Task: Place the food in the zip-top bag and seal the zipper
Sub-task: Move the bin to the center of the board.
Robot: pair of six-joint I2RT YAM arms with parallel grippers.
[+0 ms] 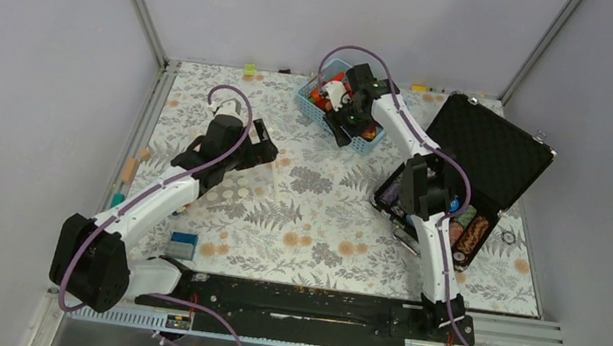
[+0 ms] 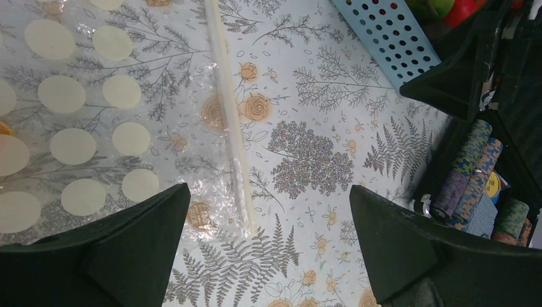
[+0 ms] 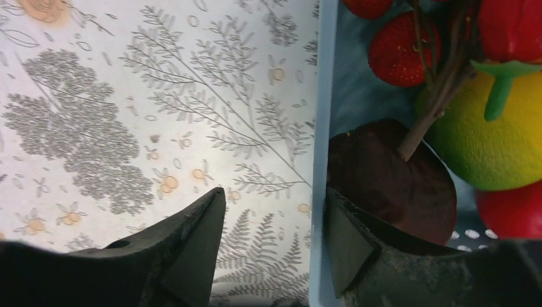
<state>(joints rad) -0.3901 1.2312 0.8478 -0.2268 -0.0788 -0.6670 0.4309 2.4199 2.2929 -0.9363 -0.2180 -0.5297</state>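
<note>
At the basket (image 3: 321,96) wall, right gripper (image 3: 275,192) straddles the rim, jaws apart, one finger in by the food (image 3: 390,185). Left gripper (image 2: 268,190), likewise spread, hovers beside the zip-top bag (image 2: 96,128); we judge to steady it.

1. I see the food (image 3: 486,141) lying in the blue basket (image 1: 307,102), at about 12 o'clock on the table (image 1: 323,228) in the top view. It is red bumpy berries, a yellow-green round fruit and a dark red piece on a brown twig, all packed close together.
2. The zip-top bag (image 2: 96,115) is clear with pale dots. It lies flat, toward 9 o'clock in my left wrist view.
3. The zipper (image 2: 229,115) is a whitish straight strip on the bag's 3 o'clock edge, running from 12 to 6 o'clock. I cannot tell whether it is pressed closed.
</note>
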